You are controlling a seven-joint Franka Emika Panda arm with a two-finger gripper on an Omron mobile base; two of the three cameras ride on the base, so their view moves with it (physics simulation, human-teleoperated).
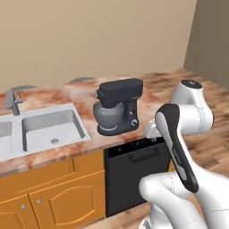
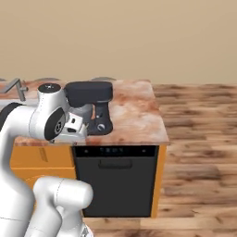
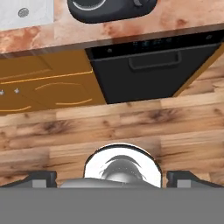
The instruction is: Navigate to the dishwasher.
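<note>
Hand view, dishwasher (image 3: 148, 78) ahead beyond wood floor (image 3: 109, 127), jaws spread wide, holding nothing.

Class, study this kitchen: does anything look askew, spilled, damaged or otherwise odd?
Nothing stands out. The dishwasher is shut and sits square under the counter, the stand mixer stands upright beside the sink, and the cabinet doors are closed. No spills show.

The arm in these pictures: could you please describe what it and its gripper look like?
The arm is glossy white with rounded, bulbous links, and a black panel runs along one link. A dark round cap tops a joint in both base views. The gripper shows two small dark finger tips in the hand view. No cables are visible.
</note>
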